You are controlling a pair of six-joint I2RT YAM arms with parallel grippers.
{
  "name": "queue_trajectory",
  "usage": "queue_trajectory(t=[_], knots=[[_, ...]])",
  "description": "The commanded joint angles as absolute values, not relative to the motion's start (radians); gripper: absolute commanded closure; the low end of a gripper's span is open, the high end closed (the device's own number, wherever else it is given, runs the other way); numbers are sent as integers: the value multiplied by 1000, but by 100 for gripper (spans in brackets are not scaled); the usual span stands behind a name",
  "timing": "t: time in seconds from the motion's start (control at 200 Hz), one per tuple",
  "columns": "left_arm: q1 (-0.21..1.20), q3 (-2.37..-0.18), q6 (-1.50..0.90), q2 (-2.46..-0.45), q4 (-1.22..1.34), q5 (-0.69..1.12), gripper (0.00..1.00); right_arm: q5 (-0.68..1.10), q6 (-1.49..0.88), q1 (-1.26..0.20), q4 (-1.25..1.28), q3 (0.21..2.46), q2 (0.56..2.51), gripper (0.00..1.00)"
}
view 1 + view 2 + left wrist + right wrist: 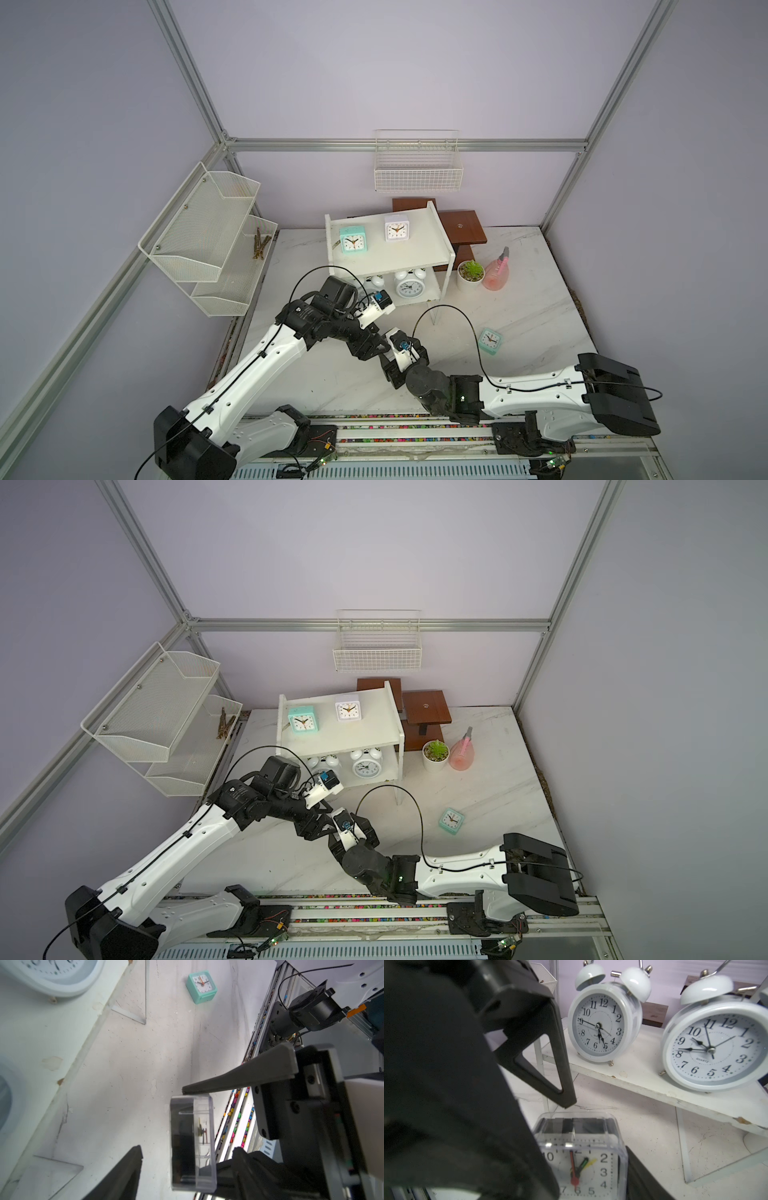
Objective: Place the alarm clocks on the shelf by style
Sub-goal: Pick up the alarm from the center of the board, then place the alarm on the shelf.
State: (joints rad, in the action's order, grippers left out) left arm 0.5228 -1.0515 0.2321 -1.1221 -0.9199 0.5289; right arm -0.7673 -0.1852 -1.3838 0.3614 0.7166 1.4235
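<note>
Between the fingers of my right pincer (583,1164) sat the small square alarm clock with a clear plastic case and dark frame (193,1140). It was clamped by its sides and held off the marbled white counter (519,299), just in front of the white two-tier shelf (399,259). My left pincer (160,1119) stood wide astride the same clock, one finger close by its edge, the other well clear.

I judged the hand-over to be the step in hand. I would draw the left arm straight back along its own fingers so that neither brushed the slick case. Only then would I raise the right arm, keeping the clock level. It would need to clear the raised side panel and go face forward onto a bare stretch of the top board, beside the other square ones.

I counted six clocks, four square and two round:
- the one in hand;
- a mint green square clock (353,240) and a white square clock (396,228) on the top board;
- a second mint green clock (490,340) alone on the counter, well apart from the shelf;
- a round white twin-bell clock (602,1022) and a second twin-bell clock (716,1047) side by side on the lower board.

Beside the shelf stood one potted succulent (471,272) and one pink spray bottle (496,274).
</note>
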Motion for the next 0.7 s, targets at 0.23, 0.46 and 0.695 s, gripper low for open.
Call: queue_trajectory(t=[0.23, 0.46, 0.695], knots=[[416, -954, 285, -999, -845, 534, 21, -864, -169, -1368, 223, 740, 1205, 55], [394, -849, 308, -929, -754, 520, 20, -863, -149, -1361, 117, 910, 1138, 56], [394, -765, 368, -917, -674, 482, 20, -898, -126, -1357, 58, 1175, 1253, 58]])
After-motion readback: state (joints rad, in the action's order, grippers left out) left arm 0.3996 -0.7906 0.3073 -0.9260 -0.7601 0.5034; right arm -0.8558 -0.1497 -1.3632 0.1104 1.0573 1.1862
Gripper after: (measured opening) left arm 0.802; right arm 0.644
